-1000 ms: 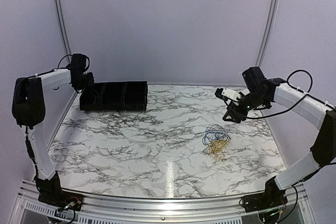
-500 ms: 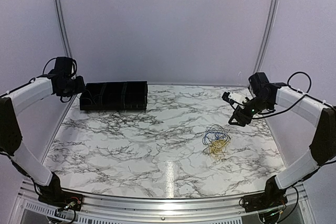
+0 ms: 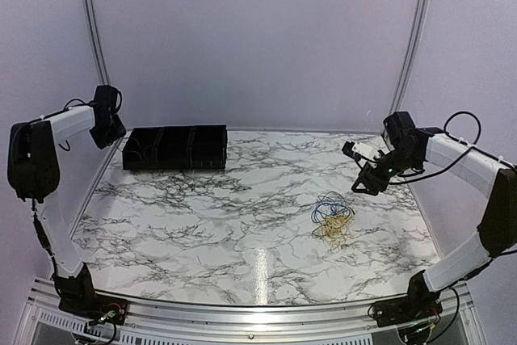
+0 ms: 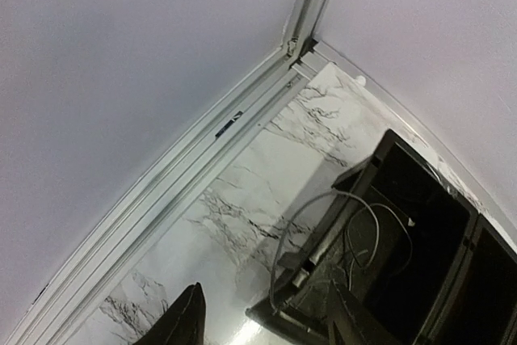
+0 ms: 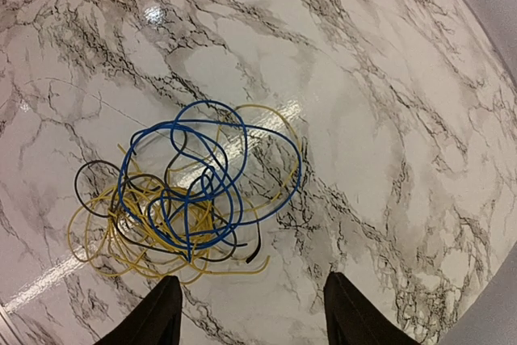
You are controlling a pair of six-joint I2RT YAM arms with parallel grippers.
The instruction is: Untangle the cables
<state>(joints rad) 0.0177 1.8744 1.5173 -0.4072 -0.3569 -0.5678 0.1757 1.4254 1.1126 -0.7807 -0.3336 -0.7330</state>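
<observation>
A tangle of thin cables lies on the marble table right of centre. In the right wrist view, blue loops lie over yellow loops and black wire. My right gripper hangs above and behind the tangle; in its own view it is open and empty. A pale whitish cable loops over the end wall of a black tray. My left gripper is raised at the tray's left end; in its own view it is open and empty.
The black compartment tray stands at the back left of the table. White enclosure walls and metal frame rails close in the back and sides. The marble table stretches between tray and tangle.
My left gripper pulled back from the tray's left end, swung left, then came partly back. My right gripper moved right, away from the table's middle, then stayed. The tangle has not moved.
</observation>
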